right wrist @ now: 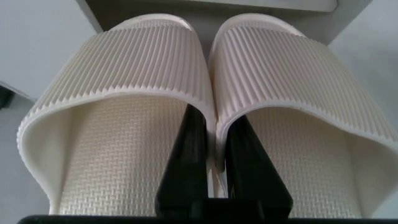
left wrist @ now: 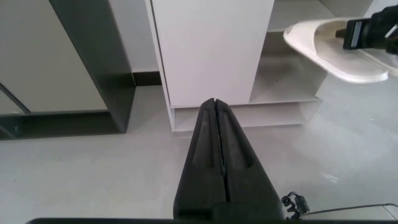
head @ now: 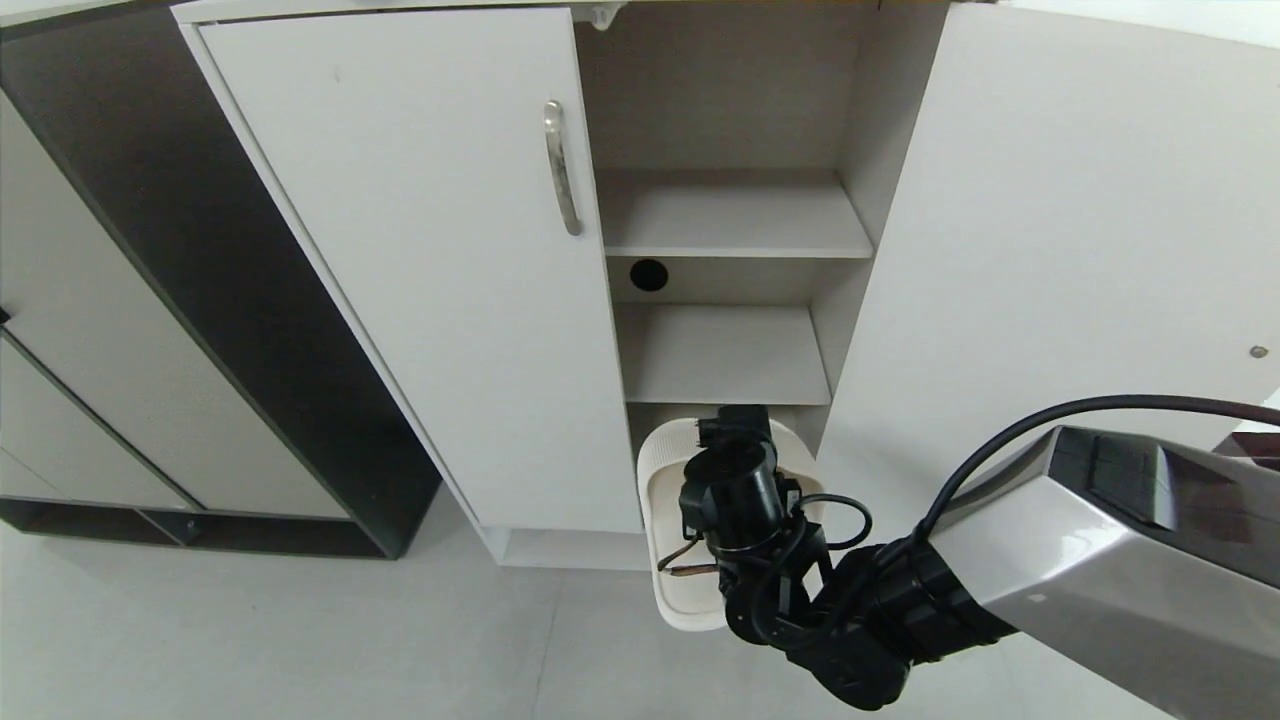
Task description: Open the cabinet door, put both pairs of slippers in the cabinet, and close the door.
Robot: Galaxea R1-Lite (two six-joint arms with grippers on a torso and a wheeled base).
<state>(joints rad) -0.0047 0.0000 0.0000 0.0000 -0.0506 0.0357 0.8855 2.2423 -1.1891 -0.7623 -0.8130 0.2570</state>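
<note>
Head view: one cabinet (head: 862, 110) with one shut door (head: 440, 300) bearing one handle (head: 562, 168), one open door (head: 1050, 250) and two shelves (head: 730, 215). One cream pair of slippers (head: 665, 500) hangs at the bottom opening, mostly hidden behind the right arm (head: 870, 600).

Left wrist view: the left gripper (left wrist: 214, 104) has its fingers pressed together above the floor (left wrist: 93, 168). The pair is cut off at the frame edge.

Right wrist view: two slippers lie side by side. The right gripper (right wrist: 214, 155) pinches their touching inner walls with its two fingers (right wrist: 186, 155).
</note>
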